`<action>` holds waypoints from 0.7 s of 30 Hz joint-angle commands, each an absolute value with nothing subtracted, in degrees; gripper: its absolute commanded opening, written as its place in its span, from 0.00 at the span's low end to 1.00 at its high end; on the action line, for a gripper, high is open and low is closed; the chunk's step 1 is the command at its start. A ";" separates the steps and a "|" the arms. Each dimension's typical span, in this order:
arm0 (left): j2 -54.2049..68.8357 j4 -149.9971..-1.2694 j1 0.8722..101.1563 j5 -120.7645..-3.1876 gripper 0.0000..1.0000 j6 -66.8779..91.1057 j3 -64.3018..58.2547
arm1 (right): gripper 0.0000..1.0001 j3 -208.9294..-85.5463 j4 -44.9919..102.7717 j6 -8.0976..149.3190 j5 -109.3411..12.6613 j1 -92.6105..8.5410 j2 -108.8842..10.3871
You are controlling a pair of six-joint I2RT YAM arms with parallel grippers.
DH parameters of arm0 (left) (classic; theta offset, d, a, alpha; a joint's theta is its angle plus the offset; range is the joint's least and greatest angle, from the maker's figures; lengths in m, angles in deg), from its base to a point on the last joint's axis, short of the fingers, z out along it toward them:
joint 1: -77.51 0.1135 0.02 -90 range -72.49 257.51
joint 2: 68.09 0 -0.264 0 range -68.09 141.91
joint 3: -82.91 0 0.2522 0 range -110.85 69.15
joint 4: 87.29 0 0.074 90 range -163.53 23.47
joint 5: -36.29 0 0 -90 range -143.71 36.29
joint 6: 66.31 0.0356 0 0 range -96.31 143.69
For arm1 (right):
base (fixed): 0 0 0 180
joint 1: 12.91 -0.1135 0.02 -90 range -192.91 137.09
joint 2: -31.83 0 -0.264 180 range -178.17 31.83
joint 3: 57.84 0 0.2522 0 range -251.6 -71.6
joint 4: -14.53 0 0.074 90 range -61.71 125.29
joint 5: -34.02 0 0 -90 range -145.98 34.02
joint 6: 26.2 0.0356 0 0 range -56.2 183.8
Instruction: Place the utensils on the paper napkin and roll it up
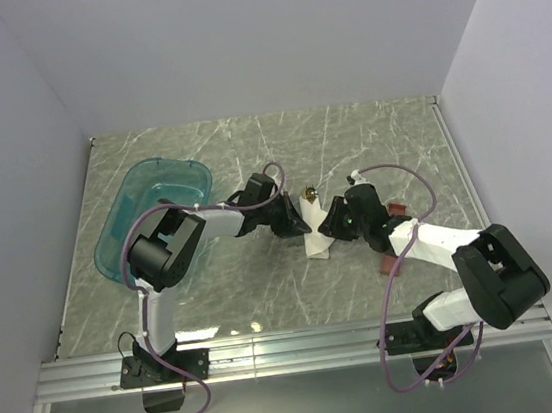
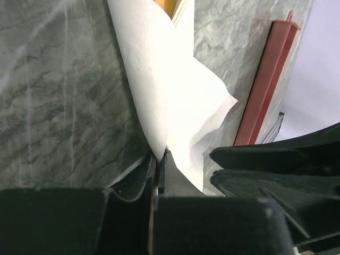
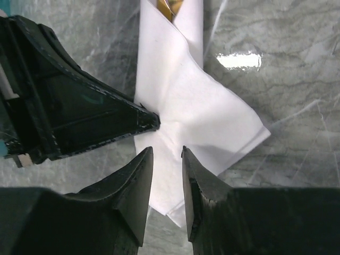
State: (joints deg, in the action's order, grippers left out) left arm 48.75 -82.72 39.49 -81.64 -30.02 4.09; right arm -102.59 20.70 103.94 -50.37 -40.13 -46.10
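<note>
Though loose, white folded paper napkin [image 3: 196, 111]

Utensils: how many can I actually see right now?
1: one utensil shows only its brownish tip, poking out of the far end of the folded napkin. More may be hidden inside.

Utensils [image 3: 171, 6] mostly inside the napkin [image 3: 191, 111]

marble table [image 1: 399, 141], teal tub [image 1: 122, 243], white napkin [image 3: 191, 122], red tray [image 2: 265, 85]
</note>
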 commanded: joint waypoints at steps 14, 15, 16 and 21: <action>43.62 -87.68 39.02 -81.58 0.00 -25.52 9.02 | 0.43 -104.74 20.47 101.24 -50.27 -38.84 -50.08; 42.92 -88.03 39.10 -81.58 0.01 -25.44 9.29 | 0.43 -104.74 20.30 101.15 -50.01 -38.75 -50.17; 42.65 -88.73 39.11 -81.92 0.00 -25.52 9.55 | 0.43 -104.39 19.51 100.89 -49.66 -38.66 -50.26; 40.55 -91.46 39.28 -82.54 0.00 -25.53 10.87 | 0.43 -103.68 16.52 100.18 -44.57 -37.96 -50.34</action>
